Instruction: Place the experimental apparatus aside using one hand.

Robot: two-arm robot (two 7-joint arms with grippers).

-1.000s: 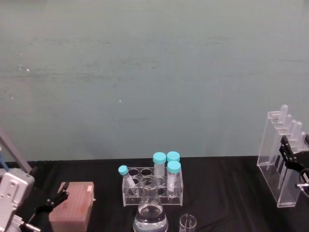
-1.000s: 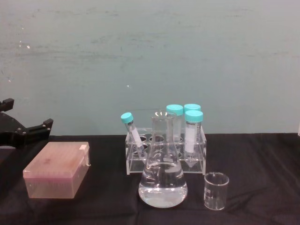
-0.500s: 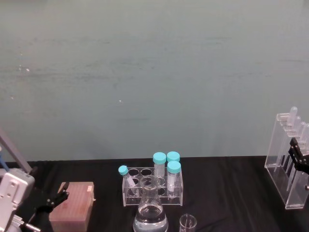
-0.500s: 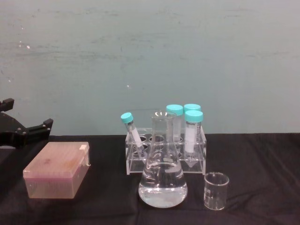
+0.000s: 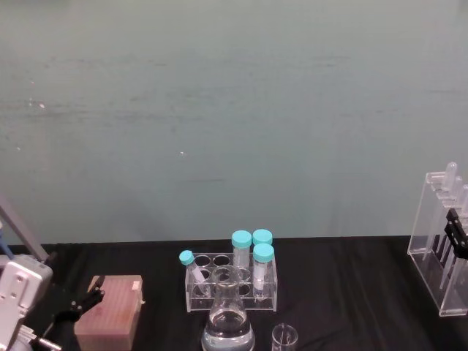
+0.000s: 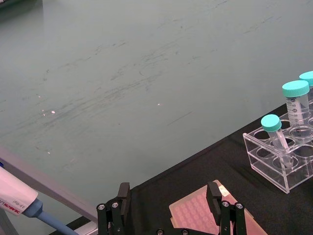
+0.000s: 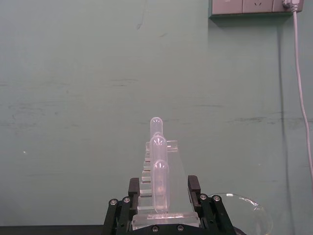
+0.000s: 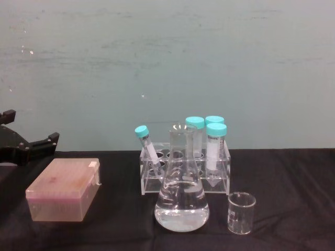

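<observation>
Gripping the tall clear acrylic tube rack (image 5: 436, 256) upright, my right hand (image 5: 457, 238) sits far right of the conical glass flask (image 5: 228, 322). My left hand (image 6: 168, 196) idles, released.

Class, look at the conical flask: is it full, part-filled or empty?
Part-filled. In the chest view, clear liquid sits in the wide bottom of the conical flask; its neck above is empty.

The left gripper (image 6: 168, 193) hangs with its fingers spread wide over a pink box (image 6: 195, 216) on the black cloth (image 6: 205, 159). Farther off stands a clear rack (image 6: 266, 157) of teal-capped tubes (image 6: 296, 105), one leaning. What may be a pipette (image 6: 17, 198) pokes in beside a grey bar (image 6: 49, 188)
</observation>
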